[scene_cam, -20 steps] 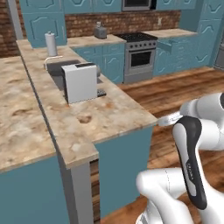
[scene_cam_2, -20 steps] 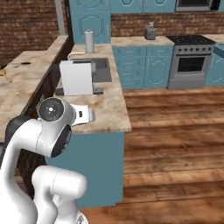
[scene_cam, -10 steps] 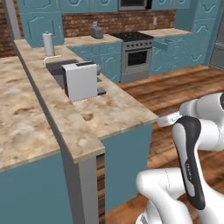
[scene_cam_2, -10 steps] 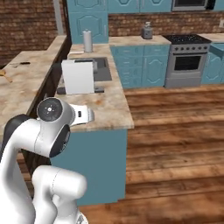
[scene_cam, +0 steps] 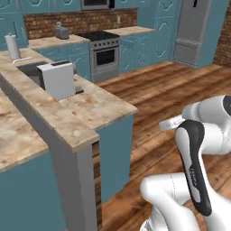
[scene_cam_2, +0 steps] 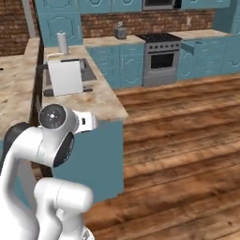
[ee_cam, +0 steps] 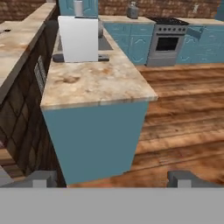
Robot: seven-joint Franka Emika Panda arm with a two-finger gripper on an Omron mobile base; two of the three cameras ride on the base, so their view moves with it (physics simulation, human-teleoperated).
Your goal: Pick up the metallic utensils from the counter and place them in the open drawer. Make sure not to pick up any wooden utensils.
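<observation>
- The gripper (ee_cam: 113,178) is seen in the hand view with its two finger tips (ee_cam: 43,178) set wide apart at the bottom edge; nothing is held between them.
- The gripper is aimed at the end of the counter (ee_cam: 96,83), a beige marble-patterned slab on a teal-blue base, and is held well apart from it above the wooden floor (ee_cam: 183,127).
- No contact with the counter is made by the fingers.
- A white boxy appliance (ee_cam: 78,39) is stood upright on the counter, just beside a recessed sink (ee_cam: 104,43).
- A white paper-towel roll (scene_cam_2: 62,43) is stood upright farther back on the counter.
- A steel oven range (scene_cam_2: 161,58) is set among teal cabinets against the brick back wall; a small grey appliance (scene_cam_2: 121,32) is placed on the worktop to its left.
- A drawer (scene_cam_2: 191,47) to the right of the range appears slightly pulled out; its contents cannot be told.
- The metallic utensils cannot be made out on the visible stretch of counter.
- A grey refrigerator (scene_cam: 193,31) is seen at the far right in the left base view.
</observation>
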